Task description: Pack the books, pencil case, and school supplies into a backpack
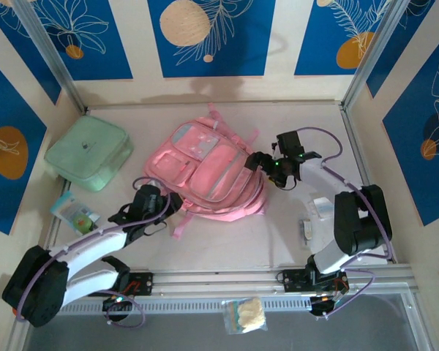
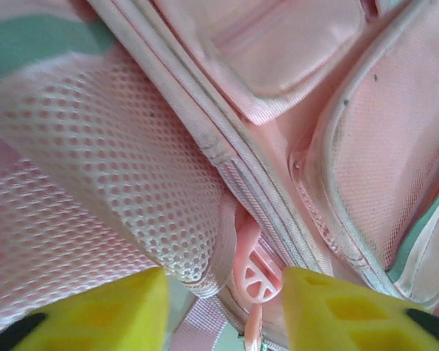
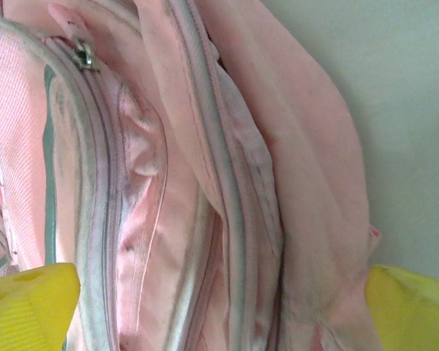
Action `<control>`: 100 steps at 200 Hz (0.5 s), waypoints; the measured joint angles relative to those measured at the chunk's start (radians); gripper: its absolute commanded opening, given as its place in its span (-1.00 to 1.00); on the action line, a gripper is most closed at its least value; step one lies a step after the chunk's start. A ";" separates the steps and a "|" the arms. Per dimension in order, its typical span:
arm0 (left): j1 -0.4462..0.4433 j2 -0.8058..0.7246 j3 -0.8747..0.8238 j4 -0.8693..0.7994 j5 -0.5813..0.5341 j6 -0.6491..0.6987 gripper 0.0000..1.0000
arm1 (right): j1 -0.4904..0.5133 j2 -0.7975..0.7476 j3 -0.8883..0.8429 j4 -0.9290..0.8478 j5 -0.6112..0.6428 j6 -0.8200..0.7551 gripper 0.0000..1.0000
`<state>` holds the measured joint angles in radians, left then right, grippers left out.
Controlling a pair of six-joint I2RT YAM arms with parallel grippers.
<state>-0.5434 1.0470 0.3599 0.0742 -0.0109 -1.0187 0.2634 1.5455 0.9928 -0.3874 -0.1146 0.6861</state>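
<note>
The pink backpack [image 1: 208, 172] lies flat mid-table, front pockets up. My left gripper [image 1: 168, 201] is at its lower left edge. In the left wrist view the yellow fingers [image 2: 95, 311] stand apart around a pink zipper pull [image 2: 254, 274], which hangs close to the right finger beside a mesh pocket [image 2: 117, 168]; the left gripper [image 2: 223, 314] is open. My right gripper [image 1: 260, 162] is at the pack's right side. Its jaws [image 3: 219, 314] stand wide open, straddling the zipped edge folds [image 3: 234, 190]. The books are out of view.
A mint green square pouch [image 1: 88, 152] sits back left. A small printed packet [image 1: 74, 212] lies near the left wall, and a white item [image 1: 318, 212] rests by the right arm. Another packet [image 1: 244, 316] lies in front of the rail. Walls close in on three sides.
</note>
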 measured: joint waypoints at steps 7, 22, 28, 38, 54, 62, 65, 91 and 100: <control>0.011 -0.016 0.000 -0.024 -0.006 0.000 0.09 | 0.002 -0.018 0.000 -0.016 0.003 -0.007 1.00; 0.049 -0.038 0.000 -0.066 -0.013 -0.005 0.19 | 0.013 -0.071 -0.016 -0.031 0.006 -0.014 1.00; 0.064 -0.038 0.000 -0.071 -0.012 -0.007 0.20 | 0.023 -0.098 -0.030 -0.033 0.007 -0.015 1.00; 0.088 -0.035 0.000 -0.073 -0.008 -0.013 0.21 | 0.047 -0.137 -0.052 -0.042 0.010 -0.017 1.00; 0.116 -0.014 0.000 -0.060 0.008 -0.026 0.21 | 0.108 -0.180 -0.077 -0.066 0.023 -0.017 0.99; 0.125 0.002 0.000 -0.050 0.014 -0.032 0.21 | 0.142 -0.190 -0.085 -0.076 0.028 -0.016 0.99; 0.127 0.009 0.000 -0.046 0.018 -0.035 0.21 | 0.153 -0.193 -0.089 -0.077 0.030 -0.015 1.00; 0.134 0.082 0.008 -0.005 0.036 -0.060 0.19 | 0.255 -0.201 -0.109 -0.097 0.053 -0.004 0.99; 0.134 0.104 0.014 0.013 0.037 -0.077 0.14 | 0.288 -0.201 -0.111 -0.103 0.063 0.002 1.00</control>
<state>-0.4095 1.1507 0.3737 0.0872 0.0265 -1.0962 0.5510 1.3445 0.8822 -0.4908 -0.0517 0.6880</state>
